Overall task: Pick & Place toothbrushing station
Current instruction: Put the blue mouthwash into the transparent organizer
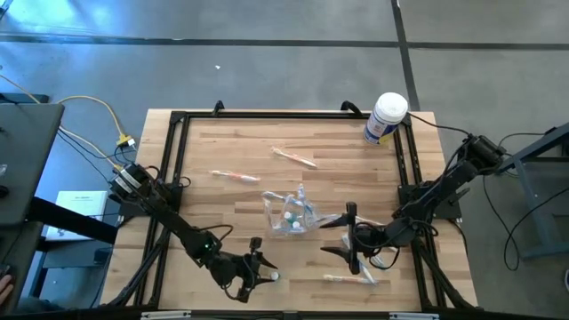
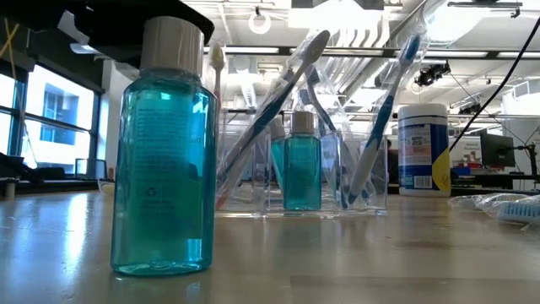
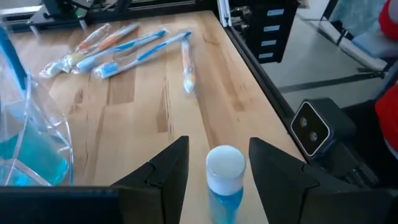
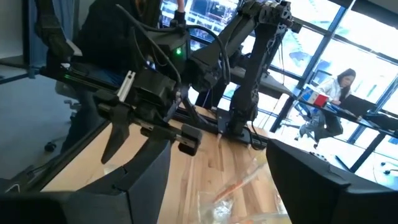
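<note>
The clear toothbrushing station (image 1: 290, 213) sits mid-worktop, already holding toothbrushes and two small blue bottles. The left gripper (image 1: 258, 272), near the front edge, has its jaws either side of another blue mouthwash bottle (image 3: 225, 180), not visibly squeezing. The right gripper (image 1: 348, 236) waits just beside the station, jaws wide and empty. Several wrapped toothbrushes (image 3: 118, 50) lie loose, so I'd say there's plenty left.
</note>
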### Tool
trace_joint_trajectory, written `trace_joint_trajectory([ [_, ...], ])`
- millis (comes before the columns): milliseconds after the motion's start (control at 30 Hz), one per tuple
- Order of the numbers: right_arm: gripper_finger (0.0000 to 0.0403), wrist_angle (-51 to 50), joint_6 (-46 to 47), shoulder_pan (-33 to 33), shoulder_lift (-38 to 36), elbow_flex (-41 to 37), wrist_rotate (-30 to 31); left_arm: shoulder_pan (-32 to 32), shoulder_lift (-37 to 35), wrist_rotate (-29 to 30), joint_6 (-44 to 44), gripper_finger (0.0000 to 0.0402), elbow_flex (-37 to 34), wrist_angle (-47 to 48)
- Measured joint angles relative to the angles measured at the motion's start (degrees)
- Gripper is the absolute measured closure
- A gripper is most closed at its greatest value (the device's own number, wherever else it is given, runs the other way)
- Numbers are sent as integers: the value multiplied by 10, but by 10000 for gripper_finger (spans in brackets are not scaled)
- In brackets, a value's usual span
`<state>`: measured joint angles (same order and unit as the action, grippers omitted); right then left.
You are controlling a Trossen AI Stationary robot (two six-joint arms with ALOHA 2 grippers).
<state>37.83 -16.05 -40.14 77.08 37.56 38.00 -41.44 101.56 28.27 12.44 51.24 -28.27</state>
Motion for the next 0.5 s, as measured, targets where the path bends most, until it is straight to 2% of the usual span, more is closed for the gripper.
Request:
trace_joint_trajectory([
  [500,144,1,0,0,0,0,6,18,12,-37,49,239,1,1],
])
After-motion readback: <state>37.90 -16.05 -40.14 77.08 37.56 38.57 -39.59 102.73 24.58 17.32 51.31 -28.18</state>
